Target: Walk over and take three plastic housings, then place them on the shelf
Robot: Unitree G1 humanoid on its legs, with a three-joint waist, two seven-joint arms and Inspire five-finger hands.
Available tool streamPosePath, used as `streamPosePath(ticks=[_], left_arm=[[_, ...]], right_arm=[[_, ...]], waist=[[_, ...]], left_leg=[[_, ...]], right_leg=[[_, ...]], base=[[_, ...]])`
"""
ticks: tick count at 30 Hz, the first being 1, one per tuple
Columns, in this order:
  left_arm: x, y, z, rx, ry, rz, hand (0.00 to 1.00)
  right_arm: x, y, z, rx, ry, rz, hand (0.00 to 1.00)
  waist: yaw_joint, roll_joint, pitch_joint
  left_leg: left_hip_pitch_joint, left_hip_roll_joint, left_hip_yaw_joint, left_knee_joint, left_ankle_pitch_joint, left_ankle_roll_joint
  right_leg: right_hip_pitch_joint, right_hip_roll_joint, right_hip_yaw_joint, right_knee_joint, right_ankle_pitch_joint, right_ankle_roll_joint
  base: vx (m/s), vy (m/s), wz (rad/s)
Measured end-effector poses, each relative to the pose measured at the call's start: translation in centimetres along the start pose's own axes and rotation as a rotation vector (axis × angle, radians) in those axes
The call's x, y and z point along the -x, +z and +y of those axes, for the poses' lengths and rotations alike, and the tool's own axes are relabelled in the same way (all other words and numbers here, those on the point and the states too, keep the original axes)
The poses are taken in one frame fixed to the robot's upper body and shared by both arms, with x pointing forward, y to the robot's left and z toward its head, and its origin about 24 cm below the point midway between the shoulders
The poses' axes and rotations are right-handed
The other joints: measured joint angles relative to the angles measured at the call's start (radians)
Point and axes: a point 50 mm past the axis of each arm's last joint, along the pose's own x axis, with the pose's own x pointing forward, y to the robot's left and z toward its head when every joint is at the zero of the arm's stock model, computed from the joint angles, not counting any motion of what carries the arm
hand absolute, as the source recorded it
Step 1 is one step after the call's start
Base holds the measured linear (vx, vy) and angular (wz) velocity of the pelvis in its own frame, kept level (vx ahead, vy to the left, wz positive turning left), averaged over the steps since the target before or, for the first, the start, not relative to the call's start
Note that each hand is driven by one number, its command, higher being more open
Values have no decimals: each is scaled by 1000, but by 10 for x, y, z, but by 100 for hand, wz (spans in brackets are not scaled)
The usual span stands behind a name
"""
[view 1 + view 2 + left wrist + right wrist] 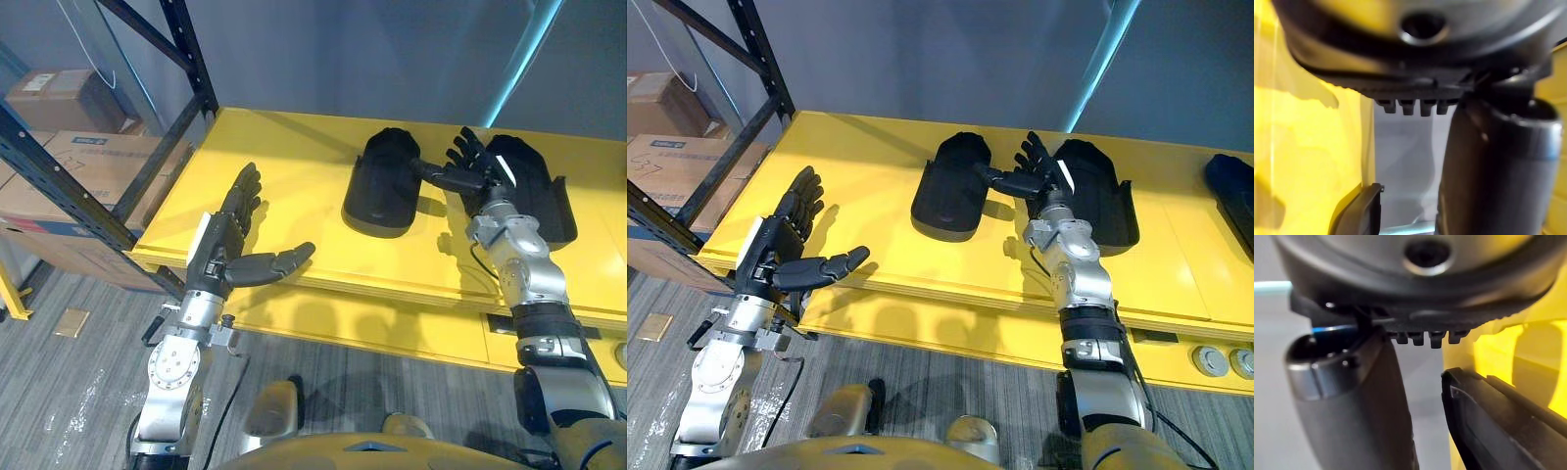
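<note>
Pick step, I'd say. Right hand [474,164] is released, fingers straight over the right housing [537,191], thumb towards the left housing [382,188]; both lie on the yellow shelf [294,147]. Left hand [231,235] is open and idle. Next: curl round the housing's edge, then lift.

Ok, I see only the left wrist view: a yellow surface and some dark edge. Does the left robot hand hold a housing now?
Observer: No. The left robot hand is open and empty, over the front left edge of the yellow shelf.
Operator: How many housings are on the shelf?
Observer: Two lie side by side, the left housing and the right housing; what seems a third housing shows at the far right.
Operator: And the other robot hand?
Observer: The right robot hand is open between the two, thumb toward the left one, fingers over the right one.
</note>
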Motion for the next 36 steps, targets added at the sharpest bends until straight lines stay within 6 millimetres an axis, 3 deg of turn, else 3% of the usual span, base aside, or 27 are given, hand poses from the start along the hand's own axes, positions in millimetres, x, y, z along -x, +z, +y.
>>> streamPosePath(ticks=[12, 24, 31, 36], left_arm=[[-2, -15, -3, -17, -86, 77, 100], [0, -21, 1, -35, -108, 122, 100], [3, -29, 2, -31, -105, 158, 100], [3, -28, 2, -32, -106, 154, 100]], right_arm=[[-16, 13, 10, -57, 135, -3, 100], [-17, 4, 15, -90, 202, 36, 100], [-24, 17, 18, -87, 208, -2, 100], [-25, 33, 14, -67, 129, -130, 100]], waist=[[35, 10, 1], [60, 11, 2], [63, 10, 5], [60, 9, 7]], left_leg=[[24, 5, -23, -62, 46, -5], [39, 18, -25, -99, 66, -14], [39, 26, -23, -104, 66, -14], [39, 27, -17, -102, 63, -15]], right_leg=[[11, 14, -19, -3, -8, -14], [11, 26, -21, -5, -8, -26], [11, 27, -21, -14, -4, -28], [11, 25, -17, -20, 1, -28]], base=[[-17, -19, 5], [-12, -13, 0], [0, 0, 0], [-1, -1, -1]])
